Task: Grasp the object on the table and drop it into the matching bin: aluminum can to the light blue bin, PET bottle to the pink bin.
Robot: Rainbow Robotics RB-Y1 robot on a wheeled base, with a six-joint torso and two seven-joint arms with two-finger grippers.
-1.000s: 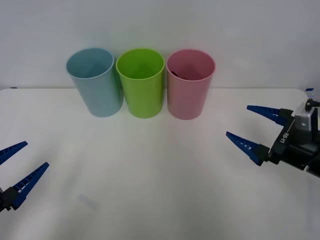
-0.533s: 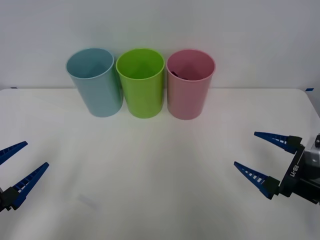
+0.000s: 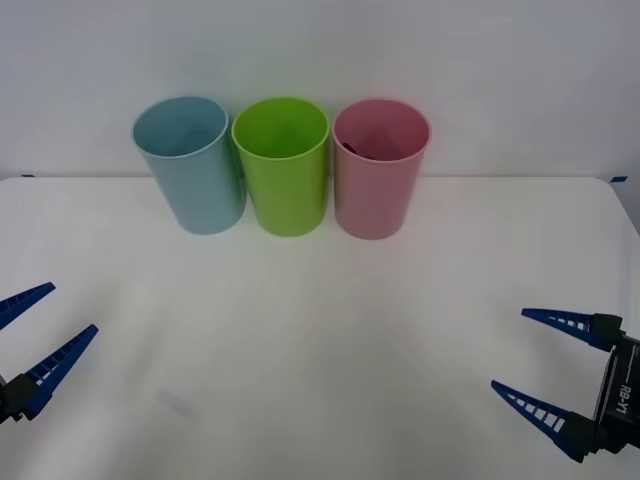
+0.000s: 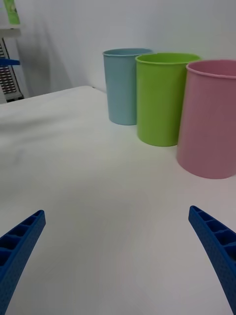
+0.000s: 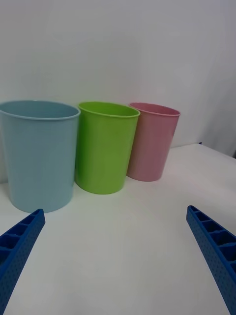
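The PET bottle is not made out with certainty: a small dark sliver (image 3: 349, 148) is seen inside the pink bin (image 3: 378, 195), just under the rim on the side facing the green bin (image 3: 285, 185), and whether it is the bottle's black cap cannot be told.

3 bins are lined up upright in a row at the far side of the white worktop (image 3: 320, 330), before a plain pale wall. From the robot's left to its right they are the light blue bin (image 3: 195, 180), the green bin and the pink bin. They are set close side by side; whether their walls touch cannot be told.

The left tool (image 3: 70, 308) is held well above the near left part of the worktop, well apart from the bins, with its 2 blue ribbed fingers spread apart and nothing between them. The right tool (image 3: 510, 350) is held over the near right part of the worktop, also well apart from the bins, its 2 fingers likewise spread wide and nothing gripped.

In the right wrist view the pink bin (image 4: 209, 123) is nearest, with bare worktop seen between the parted fingers (image 4: 22, 241). In the left wrist view the light blue bin (image 5: 39, 157) is nearest.
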